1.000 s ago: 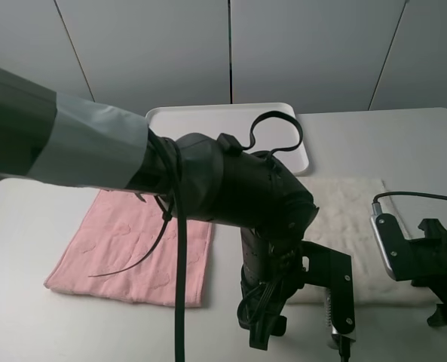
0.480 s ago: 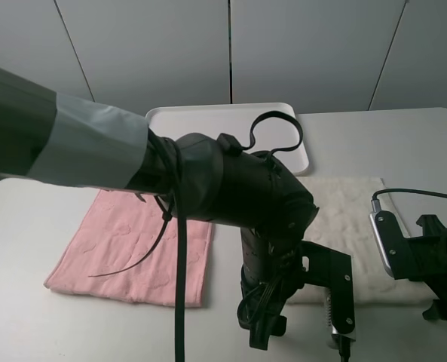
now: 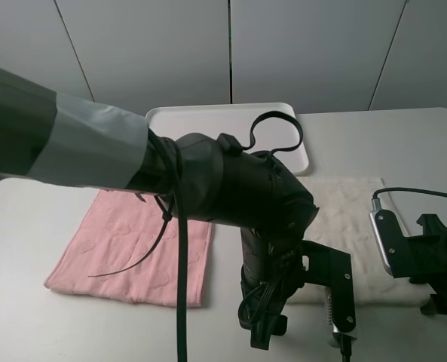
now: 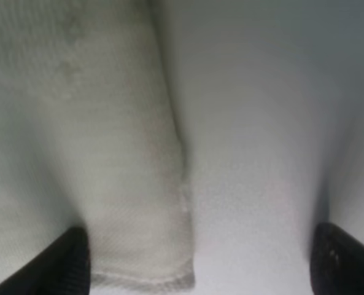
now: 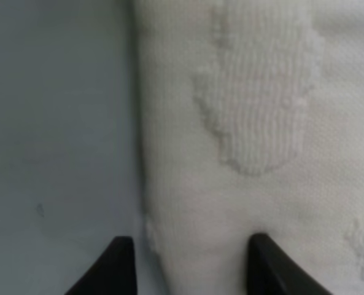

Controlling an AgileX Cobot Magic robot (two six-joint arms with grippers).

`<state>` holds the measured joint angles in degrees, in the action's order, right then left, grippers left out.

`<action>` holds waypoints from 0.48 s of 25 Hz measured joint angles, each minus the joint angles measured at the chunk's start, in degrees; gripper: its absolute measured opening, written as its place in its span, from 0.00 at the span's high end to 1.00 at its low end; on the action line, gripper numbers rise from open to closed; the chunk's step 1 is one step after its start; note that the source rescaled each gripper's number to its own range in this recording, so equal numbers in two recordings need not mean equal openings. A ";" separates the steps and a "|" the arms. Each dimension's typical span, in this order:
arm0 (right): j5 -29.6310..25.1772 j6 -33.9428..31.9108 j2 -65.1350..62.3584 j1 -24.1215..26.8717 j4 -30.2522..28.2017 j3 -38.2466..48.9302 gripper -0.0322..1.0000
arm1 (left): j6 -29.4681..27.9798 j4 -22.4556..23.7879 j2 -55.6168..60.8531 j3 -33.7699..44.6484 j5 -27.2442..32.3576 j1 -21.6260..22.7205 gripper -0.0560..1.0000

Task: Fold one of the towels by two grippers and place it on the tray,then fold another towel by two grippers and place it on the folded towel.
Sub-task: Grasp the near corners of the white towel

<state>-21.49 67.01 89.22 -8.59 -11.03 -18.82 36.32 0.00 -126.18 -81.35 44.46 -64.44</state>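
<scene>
We have the cream towel (image 3: 351, 204) lying flat on the table (image 3: 404, 136) toward 3 o'clock. The pink towel (image 3: 133, 249) lies at 9 o'clock and the white tray (image 3: 223, 124), with nothing on it, at 12.

The left gripper (image 4: 200, 264) is spread wide at the cream towel's 7 o'clock corner. The hem lies between its fingertips but nearer one of them. The right gripper (image 5: 191, 264), at the 5 o'clock corner, has its jaws partly drawn in astride the hem, and a sliver of table shows beside one finger, so we judge that it has not clamped.

The risk we see is an uneven pinch. If one gripper grips before the other, or the left closes off-centre and catches only the hem's lip, the cloth could slip or lift skewed and the fold would go crooked.

The high view gives the layout, but the left arm hides the near corner. Only the wrist views show hem against fingertips.
</scene>
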 joint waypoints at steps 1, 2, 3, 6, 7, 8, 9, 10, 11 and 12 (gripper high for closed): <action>0.00 0.00 0.00 0.00 0.00 0.00 0.57 | 0.00 0.00 0.00 0.00 0.00 0.00 0.01; 0.00 0.00 0.00 0.00 0.00 0.00 0.61 | -0.02 0.00 0.00 0.00 0.00 0.00 0.01; 0.00 0.00 0.00 0.00 0.00 0.00 0.66 | -0.43 0.00 0.00 0.00 0.00 0.00 0.01; 0.13 -0.13 0.00 0.00 0.00 0.00 0.86 | -0.43 0.00 0.00 0.00 0.00 0.00 0.01; 0.13 -0.26 0.00 0.00 0.00 0.00 0.90 | -0.43 0.00 0.00 0.00 0.00 0.00 0.01; 0.13 -0.37 0.00 0.00 0.00 0.00 0.95 | -0.43 0.00 0.00 0.00 0.00 0.00 0.01; 0.13 -0.36 0.00 0.00 0.00 0.00 0.96 | -0.43 0.00 0.00 0.00 0.00 0.00 0.01; 0.13 -0.36 0.00 0.00 0.00 0.00 0.97 | -0.33 0.00 0.00 0.00 0.00 0.00 0.01; 0.13 -0.36 0.00 0.00 0.00 0.00 0.97 | -0.33 0.00 0.00 0.00 0.00 0.00 0.01; -0.03 -0.36 0.00 0.00 0.00 0.00 0.97 | -0.33 0.00 0.00 0.00 0.00 0.00 0.01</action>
<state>-21.51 66.65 89.22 -8.59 -11.03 -18.82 35.99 0.00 -126.18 -81.35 44.46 -64.44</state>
